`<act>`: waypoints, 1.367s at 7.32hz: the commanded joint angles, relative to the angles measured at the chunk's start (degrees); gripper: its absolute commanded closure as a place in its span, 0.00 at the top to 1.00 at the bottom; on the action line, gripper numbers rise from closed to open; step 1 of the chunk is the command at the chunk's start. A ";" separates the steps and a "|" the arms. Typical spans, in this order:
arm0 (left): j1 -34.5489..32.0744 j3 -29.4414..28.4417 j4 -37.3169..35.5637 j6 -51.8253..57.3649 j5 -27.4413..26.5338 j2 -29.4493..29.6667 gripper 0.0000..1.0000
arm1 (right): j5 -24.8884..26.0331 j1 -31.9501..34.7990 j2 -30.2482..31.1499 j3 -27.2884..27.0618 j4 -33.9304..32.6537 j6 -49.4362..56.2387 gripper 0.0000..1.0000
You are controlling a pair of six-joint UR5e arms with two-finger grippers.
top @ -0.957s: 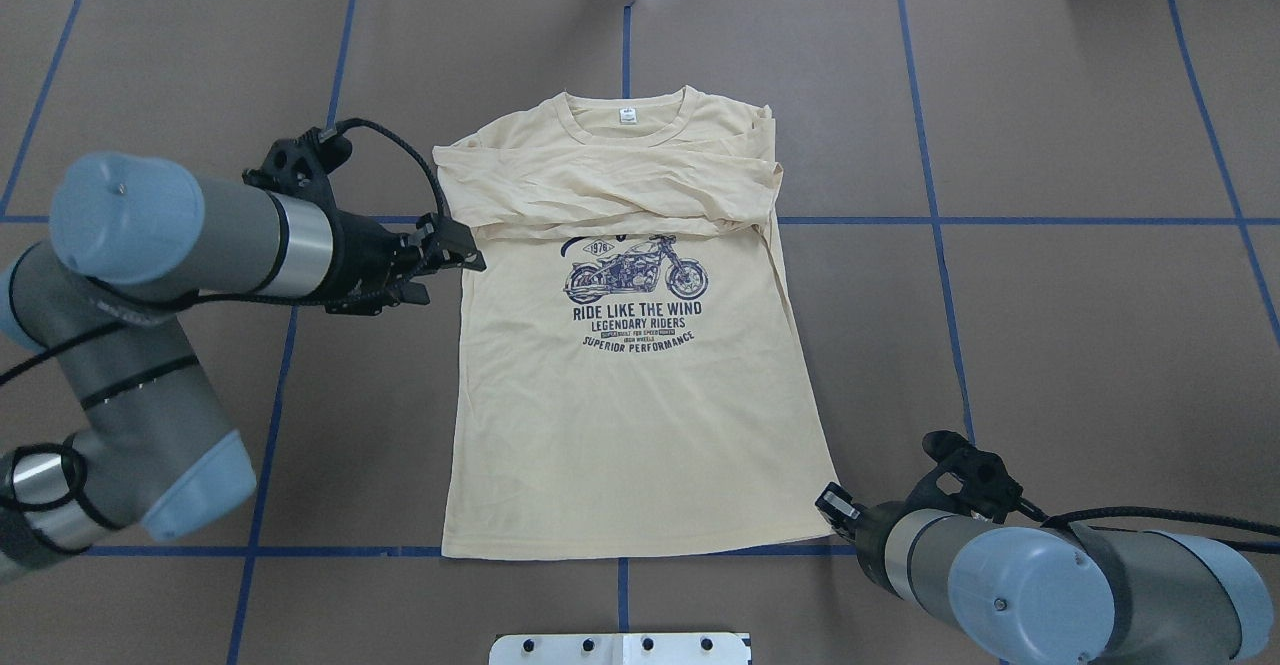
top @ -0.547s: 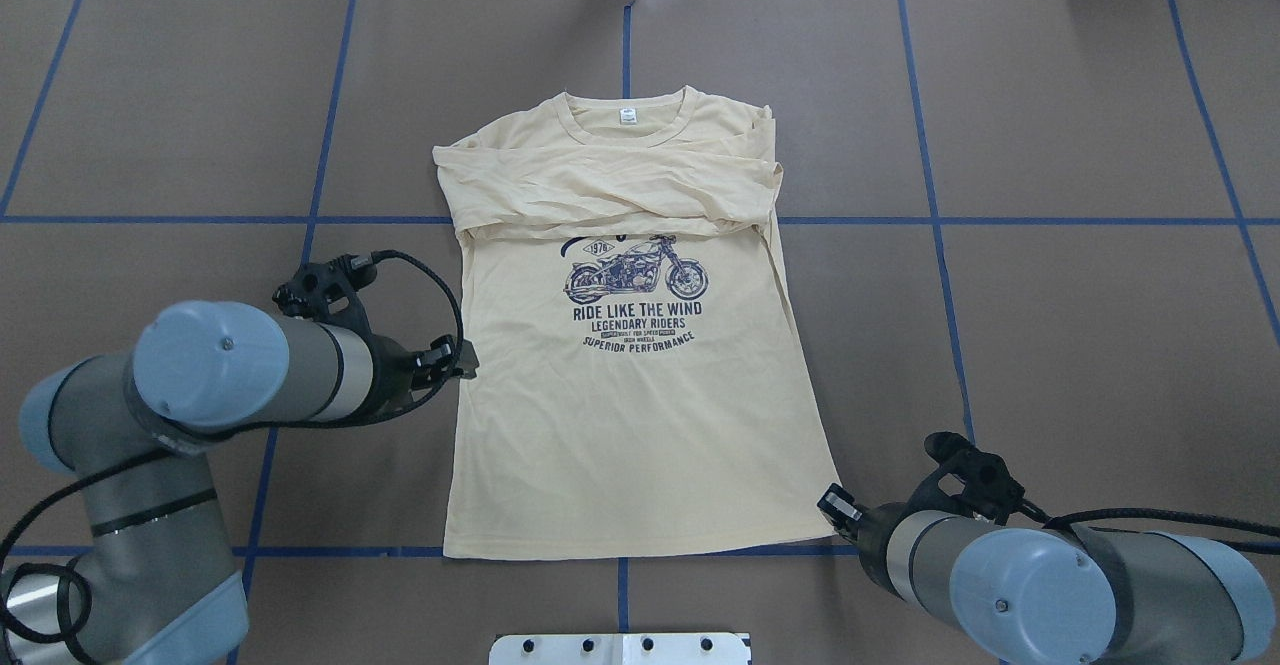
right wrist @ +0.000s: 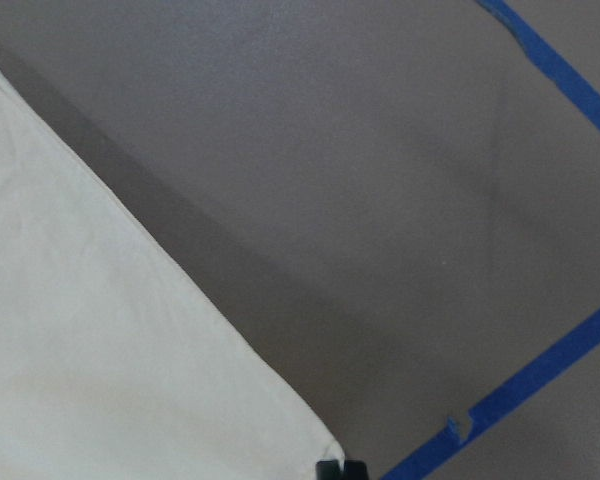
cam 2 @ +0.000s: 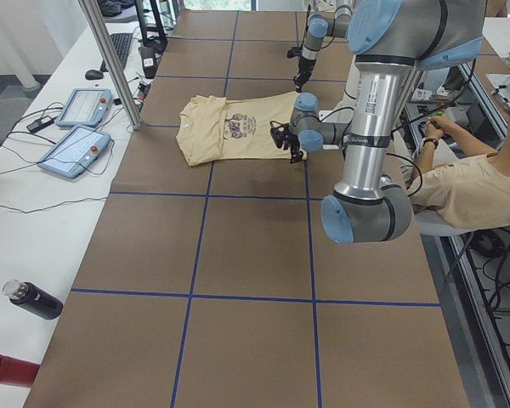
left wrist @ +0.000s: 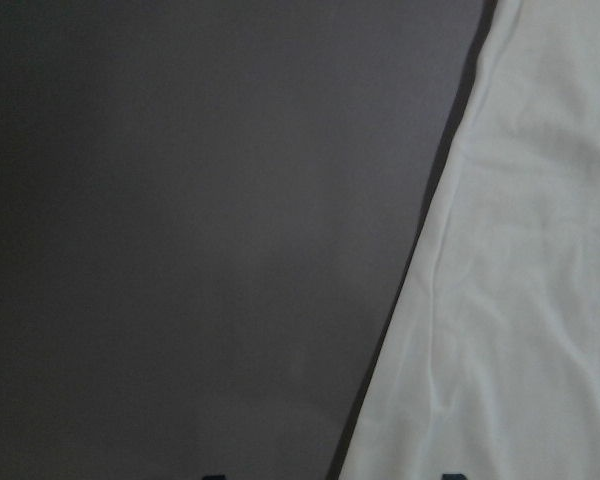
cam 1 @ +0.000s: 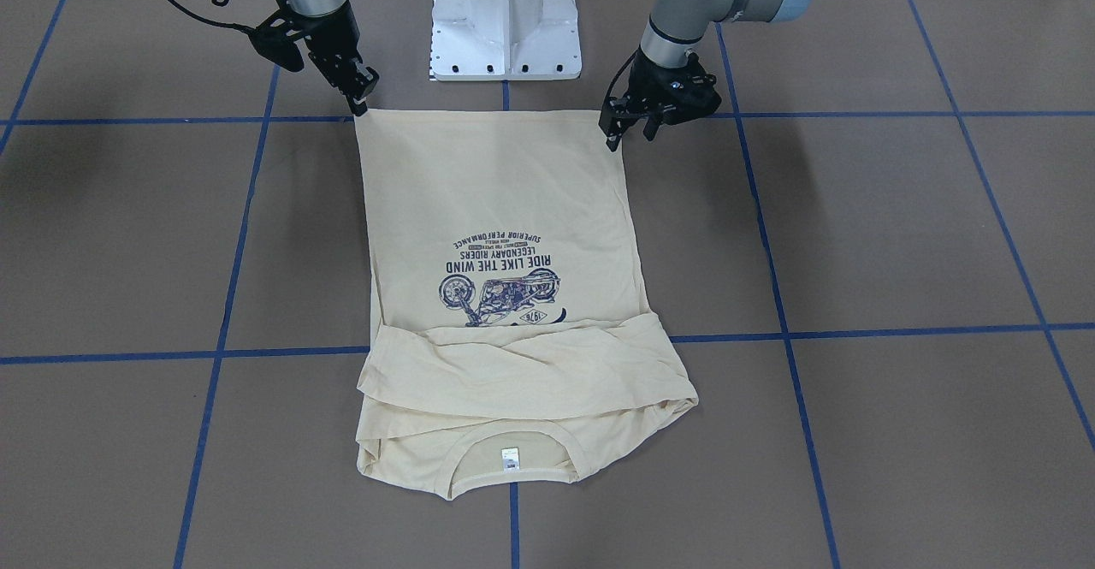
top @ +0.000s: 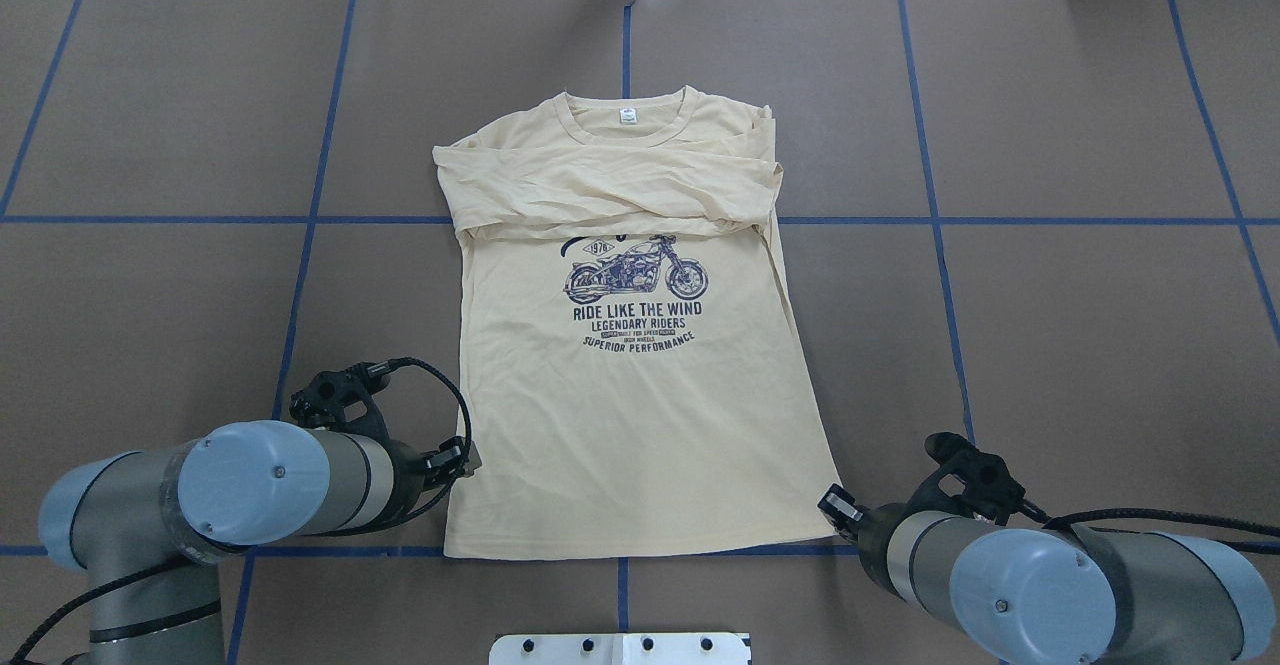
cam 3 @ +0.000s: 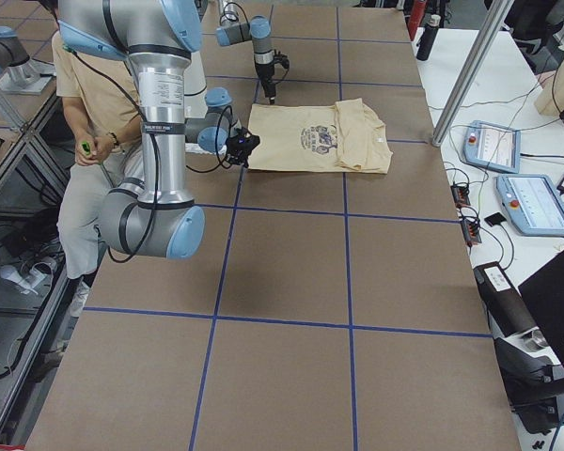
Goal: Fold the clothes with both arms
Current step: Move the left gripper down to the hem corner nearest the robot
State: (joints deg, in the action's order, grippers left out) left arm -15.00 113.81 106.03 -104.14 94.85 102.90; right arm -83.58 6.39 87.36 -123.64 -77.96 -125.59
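The clothes are one cream T-shirt (top: pixel 630 425) lying flat, print side up, with both sleeves folded across the chest (cam 1: pixel 513 372) and the neckline away from the robot. My left gripper (top: pixel 462 460) hangs at the shirt's side edge just above the hem corner. It is open (cam 1: pixel 629 128), and in the left wrist view its tips (left wrist: pixel 330 475) straddle the shirt's edge (left wrist: pixel 520 300). My right gripper (top: pixel 832 505) is at the other hem corner (cam 1: pixel 359 103). There its fingers (right wrist: pixel 340 468) are shut together where the shirt's corner (right wrist: pixel 100 350) ends.
The white pedestal base (cam 1: pixel 505 21) stands just behind the hem. Blue tape lines (top: pixel 930 215) cross the brown table. A seated person (cam 2: pixel 476 187) is beside the robot. Teach pendants (cam 2: pixel 81 106) and a metal pole (cam 2: pixel 110 59) stand past the shirt's neckline, and bottles (cam 2: pixel 34 299) lie at the near end.
My left arm has travelled along the shirt's side edge from the folded sleeve down to the hem corner. The right arm and the shirt have not moved.
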 commanded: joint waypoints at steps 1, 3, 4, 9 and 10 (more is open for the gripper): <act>2.67 2.83 -5.04 -0.79 -0.19 -0.15 0.76 | 0.00 -0.06 0.00 0.06 0.00 0.00 0.00; 4.18 2.04 -5.05 -1.24 -0.02 0.38 0.70 | 0.00 -0.15 0.00 0.33 0.00 0.00 0.00; 5.06 2.03 -5.05 -1.24 -0.10 0.55 0.63 | 0.00 -0.15 0.00 0.33 0.00 0.00 0.00; 5.51 0.99 -4.70 -1.06 -0.37 1.51 0.56 | 0.00 -0.15 0.09 0.33 0.00 0.00 0.00; 5.51 0.89 -4.70 -0.98 -0.37 1.69 0.56 | 0.00 -0.15 0.09 0.33 0.00 0.00 0.00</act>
State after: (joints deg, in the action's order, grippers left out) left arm -9.52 115.03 101.29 -105.23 94.50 104.30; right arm -83.58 6.24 87.45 -123.31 -77.96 -125.60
